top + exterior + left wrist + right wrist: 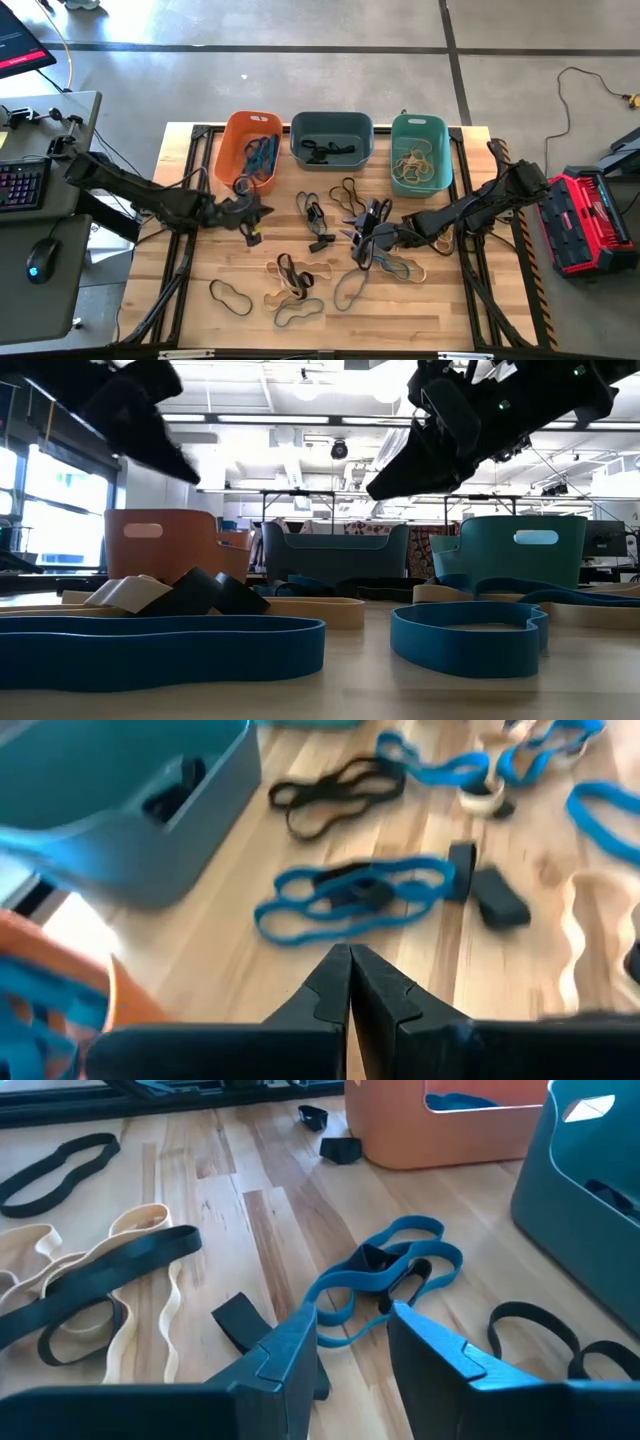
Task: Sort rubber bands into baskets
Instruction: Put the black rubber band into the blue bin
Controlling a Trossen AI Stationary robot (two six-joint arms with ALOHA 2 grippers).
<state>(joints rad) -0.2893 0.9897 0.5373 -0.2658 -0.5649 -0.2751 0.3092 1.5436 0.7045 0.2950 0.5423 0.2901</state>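
**Above a tangle, claws empty**

Over mid-table, the right gripper (352, 1342) hovers with jaws partly apart, empty, above a blue band (385, 1275) twisted with a black one; a grab could lift both. The left gripper (350, 982), pinched together and empty, sits beside the orange basket (222, 150), which holds blue bands. The grey basket (331, 125) holds black ones, the teal basket (421, 127) tan.

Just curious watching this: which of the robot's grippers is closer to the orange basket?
Left. The left gripper hangs just below the orange basket in the high view; the right gripper is farther, mid-table.
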